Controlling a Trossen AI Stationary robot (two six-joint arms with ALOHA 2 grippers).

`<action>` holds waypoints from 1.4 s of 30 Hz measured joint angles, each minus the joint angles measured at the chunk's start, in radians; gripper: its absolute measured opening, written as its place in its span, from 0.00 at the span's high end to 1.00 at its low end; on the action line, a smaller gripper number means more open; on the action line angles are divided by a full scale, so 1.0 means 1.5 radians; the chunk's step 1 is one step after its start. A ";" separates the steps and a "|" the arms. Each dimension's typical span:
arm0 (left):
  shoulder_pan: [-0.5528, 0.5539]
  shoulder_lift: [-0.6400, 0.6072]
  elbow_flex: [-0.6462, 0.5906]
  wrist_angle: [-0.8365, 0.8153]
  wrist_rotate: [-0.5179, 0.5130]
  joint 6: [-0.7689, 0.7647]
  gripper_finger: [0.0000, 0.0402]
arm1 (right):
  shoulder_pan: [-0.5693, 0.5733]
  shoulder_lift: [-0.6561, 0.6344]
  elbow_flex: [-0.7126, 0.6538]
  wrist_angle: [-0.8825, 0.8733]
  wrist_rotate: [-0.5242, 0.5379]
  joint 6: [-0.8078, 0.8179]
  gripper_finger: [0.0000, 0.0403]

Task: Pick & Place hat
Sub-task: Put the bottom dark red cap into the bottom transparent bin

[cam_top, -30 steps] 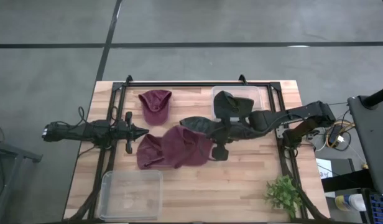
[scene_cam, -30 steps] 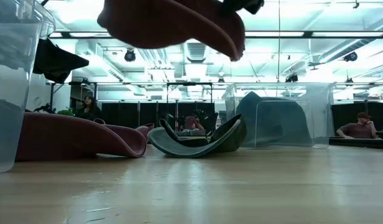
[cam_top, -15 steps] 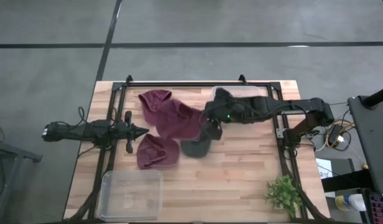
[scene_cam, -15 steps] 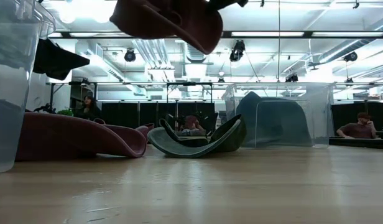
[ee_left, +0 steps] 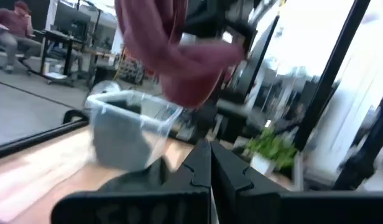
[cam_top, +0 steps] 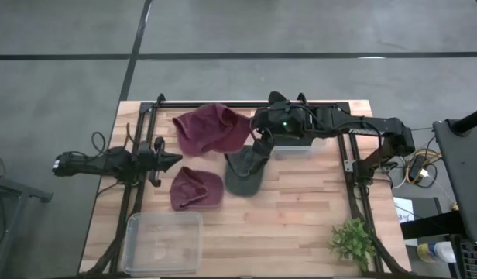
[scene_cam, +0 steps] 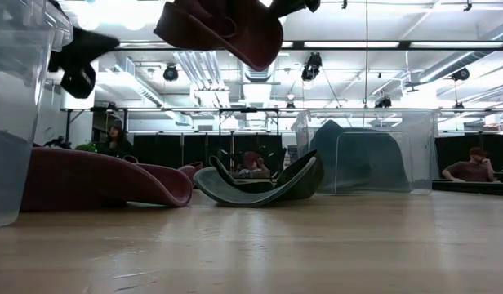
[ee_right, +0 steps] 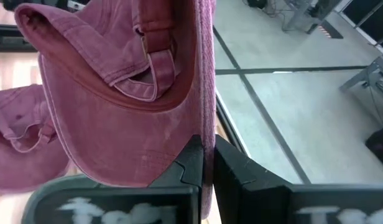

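A maroon hat (cam_top: 219, 128) hangs from my right gripper (cam_top: 258, 133) above the table's far left part; in the low view the hat (scene_cam: 223, 28) is high above the wood. My right gripper (ee_right: 206, 158) is shut on it. Another maroon hat (ee_right: 17, 137) lies below it. A third maroon hat (cam_top: 196, 188) and a dark grey hat (cam_top: 246, 172) rest on the table. My left gripper (cam_top: 176, 161), shut and empty, waits at the left side. My right gripper pinches an edge of the hat's cloth (ee_right: 207, 118) between its two fingers, at the brim. The fingers reach in from the table's right. The hat is lifted clear and hangs with its inside turned toward the wrist camera.
A clear bin (cam_top: 300, 132) holding a dark hat stands at the far right, partly under my right arm. Another clear bin (cam_top: 163, 240) sits at the near left corner. A small plant (cam_top: 353, 242) stands at the near right. Bare wood lies in the near middle.
My right gripper has carried the maroon hat from above the table's middle toward the far edge and a little to the left, staying shut on it. The dark grey hat, covered by the arm before, now shows on the table. My left gripper has shifted slightly.
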 joint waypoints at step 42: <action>0.011 0.655 0.706 -0.400 -0.032 0.097 0.59 | 0.015 0.062 -0.011 -0.263 -0.263 -0.011 0.97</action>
